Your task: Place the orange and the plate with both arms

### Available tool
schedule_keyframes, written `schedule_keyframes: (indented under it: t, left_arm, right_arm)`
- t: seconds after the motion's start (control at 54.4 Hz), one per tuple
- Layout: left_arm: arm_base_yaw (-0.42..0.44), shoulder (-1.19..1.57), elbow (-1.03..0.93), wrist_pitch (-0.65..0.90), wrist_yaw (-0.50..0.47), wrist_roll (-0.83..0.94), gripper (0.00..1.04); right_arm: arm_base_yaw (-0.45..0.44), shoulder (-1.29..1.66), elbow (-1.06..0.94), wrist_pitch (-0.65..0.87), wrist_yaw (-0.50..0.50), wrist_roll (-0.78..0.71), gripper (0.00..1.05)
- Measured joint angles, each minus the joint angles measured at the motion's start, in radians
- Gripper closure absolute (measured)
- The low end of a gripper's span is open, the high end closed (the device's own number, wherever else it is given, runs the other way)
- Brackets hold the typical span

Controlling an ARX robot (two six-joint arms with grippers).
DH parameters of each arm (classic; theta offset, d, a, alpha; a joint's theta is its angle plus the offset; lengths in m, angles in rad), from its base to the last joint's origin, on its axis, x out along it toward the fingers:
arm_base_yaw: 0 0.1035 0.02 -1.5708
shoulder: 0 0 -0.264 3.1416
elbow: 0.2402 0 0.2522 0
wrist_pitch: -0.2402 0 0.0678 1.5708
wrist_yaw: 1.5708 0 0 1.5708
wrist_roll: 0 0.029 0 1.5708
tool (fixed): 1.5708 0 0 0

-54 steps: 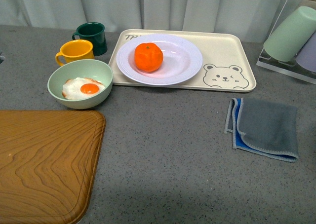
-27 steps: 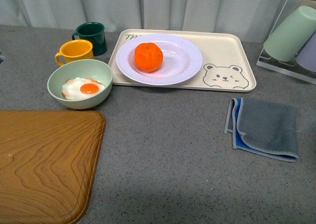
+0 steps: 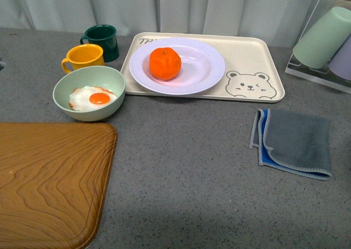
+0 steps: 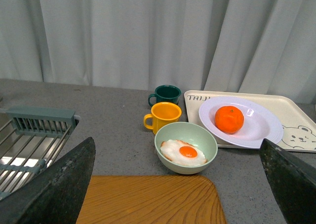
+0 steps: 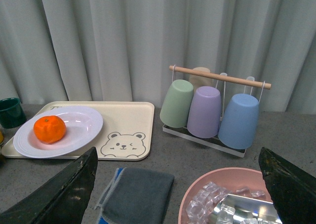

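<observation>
Orange [image 3: 165, 63] sat in white plate [image 3: 177, 66] on bear-print tray [image 3: 255, 62] at table's [image 3: 192, 167] far side, left tool [image 4: 173, 184] and right tool [image 5: 173, 184] both spread open, holding nothing

A long pale grey curtain [image 4: 123, 36] is hanging in soft folds all along the back, and it is reaching right down to the counter. The grey speckled stone counter [image 3: 186, 172] is stretching wide across the room. Soft, even light is falling on it, and a faint darker shadow is lying along its near edge. A big brown wooden board with wavy grain [image 3: 49, 183] is lying flat on the near left part of the counter. Far off to the left, a grey metal sink rack with thin bars [image 4: 29, 140] is sitting lower than the counter top, and light is shining on its bars
</observation>
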Motion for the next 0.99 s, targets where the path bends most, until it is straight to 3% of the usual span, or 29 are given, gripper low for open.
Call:
schedule_keyframes:
  t: [0.994]
  left_arm:
    - [0.000,0.000,0.000,0.000,0.000,0.000,0.07]
  right_arm:
    - [0.000,0.000,0.000,0.000,0.000,0.000,0.09]
